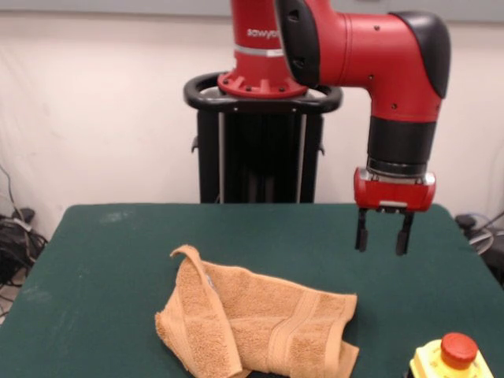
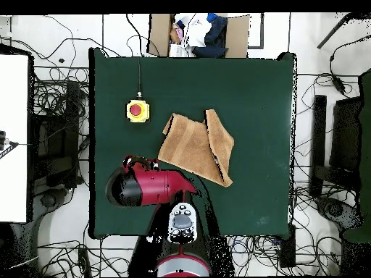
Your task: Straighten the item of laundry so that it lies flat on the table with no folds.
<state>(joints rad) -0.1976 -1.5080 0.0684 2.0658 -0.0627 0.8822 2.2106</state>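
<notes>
Towel [image 1: 260,327], crumpled on green surface [image 1: 110,260]: long axis runs left-right in front view, one end folded over; hand [image 1: 383,234] spread, empty

Sawyer arm [image 1: 354,55]: red and black, reaching out from the pedestal top, elbow bent, last link pointing straight down. Wrist [image 1: 394,187]: red collar under a black cuff, vertical. Gripper [image 1: 383,233]: two black fingers [image 1: 361,231] hanging down, parallel, spread apart with nothing between them, raised above the surface. Overhead view: arm [image 2: 148,186] lying crosswise just ahead of the base; gripper hidden beneath it.
</notes>
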